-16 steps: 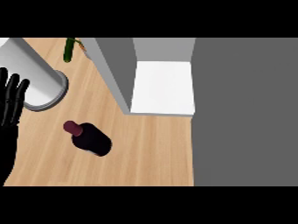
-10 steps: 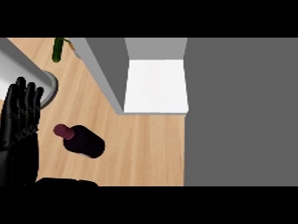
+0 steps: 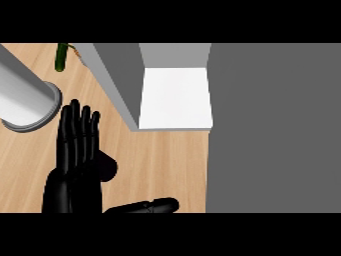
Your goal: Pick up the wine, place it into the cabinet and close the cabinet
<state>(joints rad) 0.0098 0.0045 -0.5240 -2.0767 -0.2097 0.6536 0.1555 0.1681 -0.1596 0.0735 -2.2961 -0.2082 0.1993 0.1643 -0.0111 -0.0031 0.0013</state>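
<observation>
You look down on a light wooden counter [image 3: 165,165]. The wine [image 3: 109,168] lies on it in the lower left part of the view. It is almost fully hidden under the left hand [image 3: 77,167]; you see only a dark rounded edge at the right side of the palm. This hand is flat above the bottle, its fingers straight, close together and pointing to the far side. You cannot tell if it touches the bottle.

At the lower edge, just right of it, a part of a hand shows; whose it is, and the state of the right hand, you cannot tell.

Farther up stands the open cabinet [image 3: 117,80] with its white shelf [image 3: 174,97]. A large grey cylinder [image 3: 14,95] is at the left, and a small green object [image 3: 61,56] behind it.
</observation>
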